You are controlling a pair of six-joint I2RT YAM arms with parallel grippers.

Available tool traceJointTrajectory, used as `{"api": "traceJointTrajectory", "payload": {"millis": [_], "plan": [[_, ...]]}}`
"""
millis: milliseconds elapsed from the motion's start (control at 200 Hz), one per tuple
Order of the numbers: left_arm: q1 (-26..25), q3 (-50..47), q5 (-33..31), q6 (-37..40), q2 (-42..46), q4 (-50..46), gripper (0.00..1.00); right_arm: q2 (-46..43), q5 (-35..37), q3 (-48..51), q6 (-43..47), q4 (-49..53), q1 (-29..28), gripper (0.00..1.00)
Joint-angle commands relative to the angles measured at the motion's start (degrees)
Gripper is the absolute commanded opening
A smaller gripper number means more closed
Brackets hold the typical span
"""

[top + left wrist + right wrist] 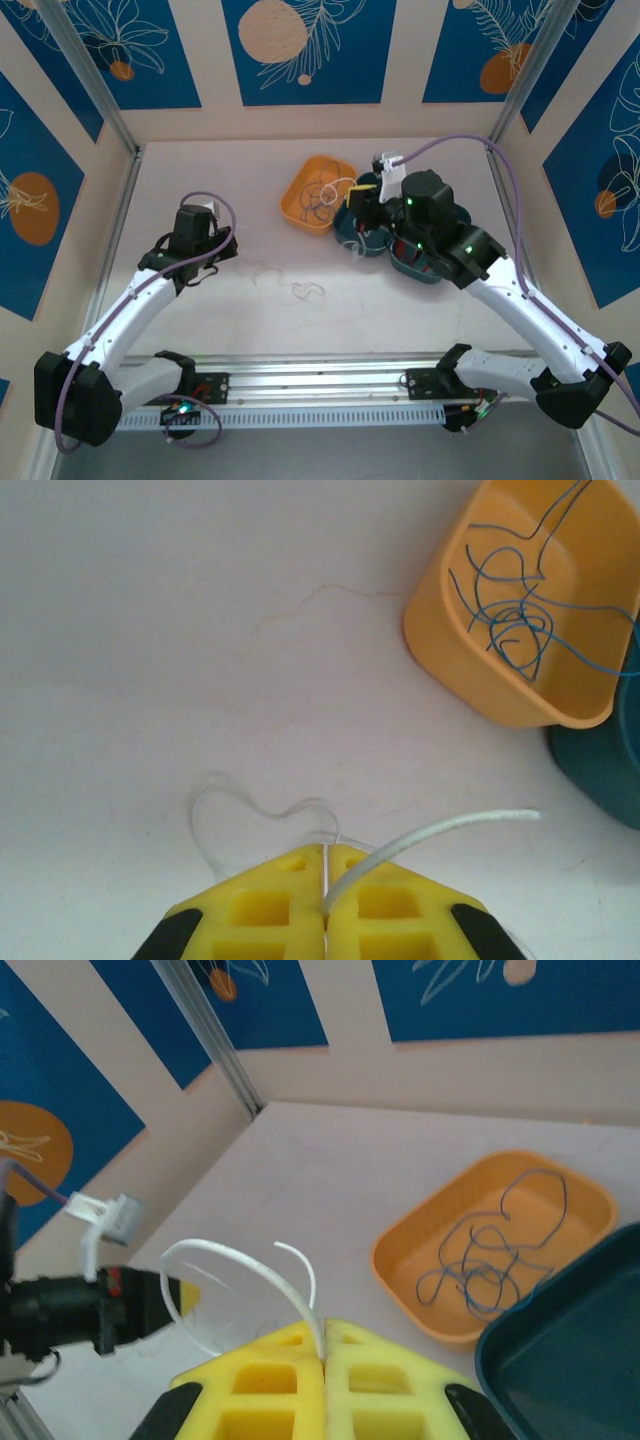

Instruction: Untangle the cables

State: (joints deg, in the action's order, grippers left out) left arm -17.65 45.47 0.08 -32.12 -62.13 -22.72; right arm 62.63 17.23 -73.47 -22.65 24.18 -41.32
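Observation:
My left gripper (326,848) is shut on a whitish cable (440,830) that curves out to the right and ends free above the table. A thread-thin pale wire (215,800) loops on the table just ahead of the left fingers. My right gripper (323,1325) is shut on another whitish cable (230,1255), which arches up and to the left. Several blue cables (490,1260) lie tangled in the orange tray (400,1270). From above, the left gripper (230,248) is left of centre and the right gripper (354,200) is beside the orange tray (295,200). A thin loop of wire (310,290) lies between them.
A teal tray (570,1360) sits right beside the orange one, under the right arm (440,235). A second teal tray rim (420,275) shows lower down. The left arm (70,1305) shows at the left of the right wrist view. Walls enclose the table on three sides.

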Motion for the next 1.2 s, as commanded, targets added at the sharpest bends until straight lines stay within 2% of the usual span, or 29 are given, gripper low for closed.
{"api": "traceJointTrajectory", "payload": {"millis": [0, 190, 460, 575, 670, 755, 850, 945, 1050, 1195], "plan": [[0.6, -0.7, 2.1, 1.6, -0.1, 1.8, 0.06, 3.3, 2.0, -7.3, 2.1, 8.0, 0.0, 0.00], [0.6, -1.6, 2.9, 1.7, 0.7, 2.6, 0.06, 9.1, 0.9, -15.9, 4.9, 12.0, 0.1, 0.00], [0.6, -2.8, 4.2, 2.2, 0.9, 2.9, 0.06, 14.6, -1.4, -22.7, 6.9, 13.0, 0.8, 0.00], [0.6, -2.9, 4.9, 2.7, 0.4, 2.5, 0.09, 15.5, -3.0, -24.3, 6.7, 13.0, 1.5, 0.00], [0.5, -2.8, 6.8, 3.1, -0.8, 2.6, 0.18, 15.9, -4.3, -25.1, 6.2, 12.9, 2.0, 0.00], [0.6, -2.8, 9.8, 3.9, -1.6, 3.3, 0.32, 16.1, -5.1, -25.7, 5.6, 13.0, 2.4, 0.00], [0.5, -2.9, 13.5, 5.1, -1.6, 5.0, 0.53, 16.3, -6.0, -26.6, 4.8, 13.3, 2.7, 0.00], [0.3, -2.9, 15.3, 6.1, -0.2, 6.3, 0.64, 16.6, -7.1, -27.3, 4.0, 13.3, 2.8, 0.00], [-0.2, -3.0, 16.7, 7.2, 2.5, 8.3, 0.70, 16.7, -8.0, -27.9, 3.2, 13.3, 2.8, 0.00], [-3.1, -5.2, 16.2, 8.0, 7.9, 15.1, 0.70, 17.2, -8.2, -28.8, 1.4, 13.6, 2.7, 0.00]]}}
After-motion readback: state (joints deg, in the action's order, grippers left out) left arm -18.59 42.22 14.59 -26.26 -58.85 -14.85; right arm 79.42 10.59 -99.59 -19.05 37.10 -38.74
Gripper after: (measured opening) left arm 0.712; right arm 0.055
